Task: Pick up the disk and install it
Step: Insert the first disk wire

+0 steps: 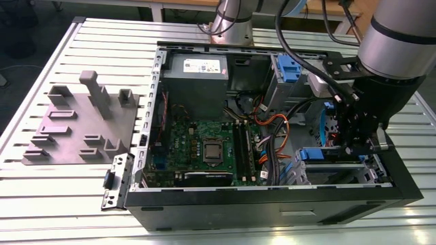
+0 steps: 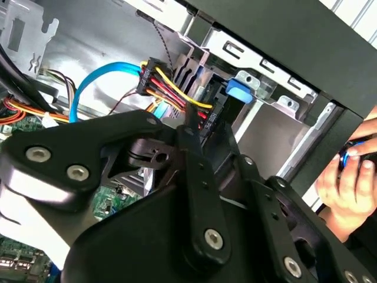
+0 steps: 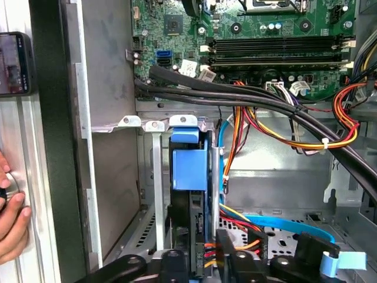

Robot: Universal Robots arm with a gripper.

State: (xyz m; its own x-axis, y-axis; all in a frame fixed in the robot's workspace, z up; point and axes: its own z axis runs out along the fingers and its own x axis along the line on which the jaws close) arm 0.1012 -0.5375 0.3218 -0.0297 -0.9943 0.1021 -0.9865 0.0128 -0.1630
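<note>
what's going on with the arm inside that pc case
The robot arm has its gripper lowered into the open computer case, at the drive bay on the exterior view's right. The disk, with its blue rails, sits upright in that bay's slot, with the gripper right at its cabled end. A person's hand holds something just outside the case. The grey moulded plate lies on the table on the exterior view's left.

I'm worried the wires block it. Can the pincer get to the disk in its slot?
Probably yes. The pincer is right at the disk, which sits upright in its metal bay. The coloured cables run beside it, not across the way.
</note>
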